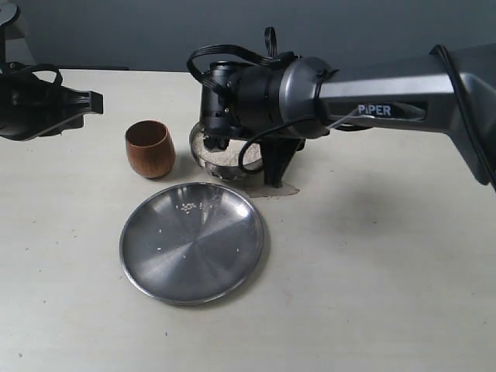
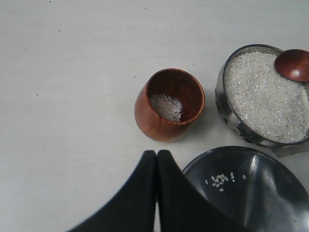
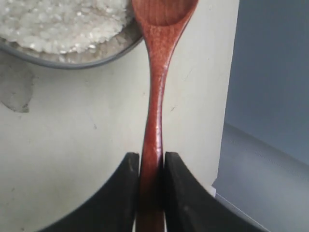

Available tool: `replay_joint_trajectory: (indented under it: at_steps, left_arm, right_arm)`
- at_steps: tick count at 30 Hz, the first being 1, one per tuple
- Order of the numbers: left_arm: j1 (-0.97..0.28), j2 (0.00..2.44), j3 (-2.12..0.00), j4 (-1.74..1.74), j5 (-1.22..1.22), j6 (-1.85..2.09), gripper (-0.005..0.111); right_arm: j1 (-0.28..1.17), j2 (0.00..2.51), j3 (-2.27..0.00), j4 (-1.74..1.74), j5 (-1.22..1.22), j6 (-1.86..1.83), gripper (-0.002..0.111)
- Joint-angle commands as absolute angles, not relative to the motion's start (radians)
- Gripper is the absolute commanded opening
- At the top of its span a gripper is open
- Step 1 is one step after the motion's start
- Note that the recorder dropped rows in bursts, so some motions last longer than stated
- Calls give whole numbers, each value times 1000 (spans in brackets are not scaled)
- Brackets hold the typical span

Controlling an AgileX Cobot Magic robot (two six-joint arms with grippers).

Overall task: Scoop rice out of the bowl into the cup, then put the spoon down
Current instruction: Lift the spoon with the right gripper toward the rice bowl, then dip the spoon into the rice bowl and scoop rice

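While the right hand (image 3: 151, 164) clamps the slim handle of the reddish-brown glossy wooden spoon (image 3: 157, 96), its oval head sits over the white uncooked rice (image 2: 265, 96) filling the small shiny steel bowl (image 2: 223, 113). Just beside the bowl on the pale desk (image 2: 72, 96) stands the upright brown wooden cup (image 2: 161, 123), a few grains at its bottom. The left hand (image 2: 157, 157), fingers pressed together and empty, hangs near the cup and the flat steel plate (image 2: 260, 203).
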State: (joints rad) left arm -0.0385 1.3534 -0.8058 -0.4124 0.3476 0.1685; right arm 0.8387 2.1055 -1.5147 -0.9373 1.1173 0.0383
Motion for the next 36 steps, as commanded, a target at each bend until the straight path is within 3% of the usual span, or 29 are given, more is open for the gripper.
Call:
replay_joint_trajectory:
  at_steps: [1,21,36]
  left_arm:
    - [-41,1355,-809,-410,336,168,0]
    - [-41,1355,-809,-410,336,168,0]
    - [-41,1355,-809,-410,336,168,0]
  right_arm:
    - [839,2103,-1521,-905,1116,27,-1]
    - [837,2073,-1521,-699,1022,370,-1]
    - [789,2055,-1521,-468,939,421,-1]
